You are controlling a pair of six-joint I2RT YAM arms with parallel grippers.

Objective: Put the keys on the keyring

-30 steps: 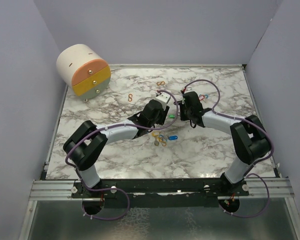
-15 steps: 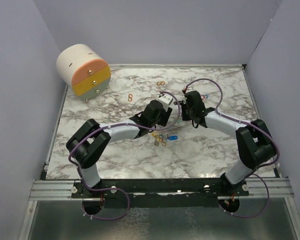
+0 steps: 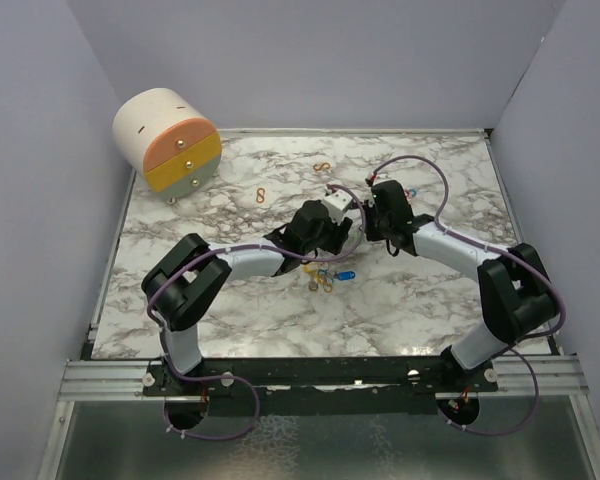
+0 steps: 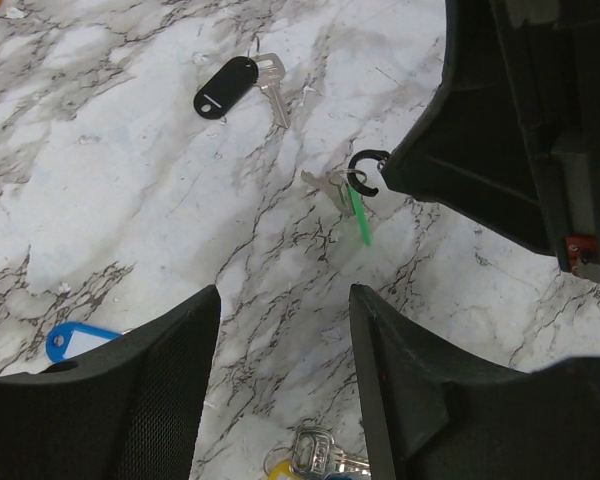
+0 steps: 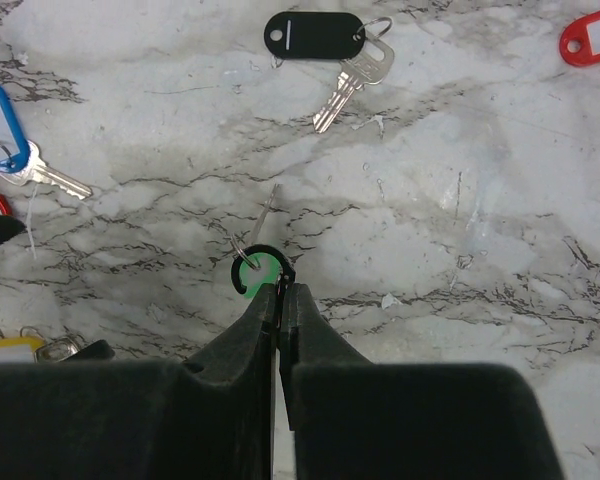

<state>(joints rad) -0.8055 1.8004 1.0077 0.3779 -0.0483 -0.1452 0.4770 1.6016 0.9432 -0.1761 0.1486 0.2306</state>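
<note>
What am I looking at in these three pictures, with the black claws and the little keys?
This is a machine with two arms, bolted to the near edge of a marble table. The wide picture looks down from above. The other two come from a camera on each wrist, so each shows its own claw at the bottom. The right gripper is pinched shut on a black ring, with a green-tagged key at it. The left gripper is open and holds nothing. More keys lie loose on the table: one with a black tag, one with a blue tag, and a red tag shows too.
</note>
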